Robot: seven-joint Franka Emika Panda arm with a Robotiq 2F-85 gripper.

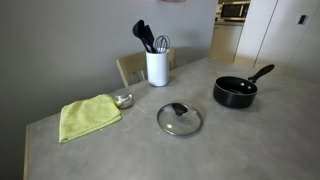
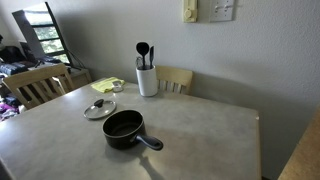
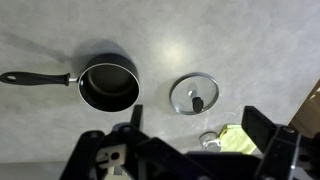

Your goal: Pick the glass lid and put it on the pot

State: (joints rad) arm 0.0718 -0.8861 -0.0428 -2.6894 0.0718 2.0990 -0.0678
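The glass lid [image 1: 179, 119] lies flat on the grey table, black knob up; it also shows in the other exterior view [image 2: 99, 108] and the wrist view [image 3: 195, 96]. The black pot [image 1: 235, 92] stands apart from it, empty and uncovered, with its long handle pointing away from the lid [image 2: 124, 128] [image 3: 109, 86]. My gripper [image 3: 200, 130] shows only in the wrist view. It is open and empty, high above the table, with the lid just ahead of its fingers and the pot off to one side.
A white utensil holder [image 1: 157, 67] [image 2: 147, 80] with dark utensils stands at the table's wall edge. A green cloth [image 1: 88, 116] [image 3: 238, 140] and a small metal bowl [image 1: 123, 100] [image 3: 210, 140] lie near the lid. Wooden chairs [image 2: 178, 78] [image 2: 35, 85] stand around the table.
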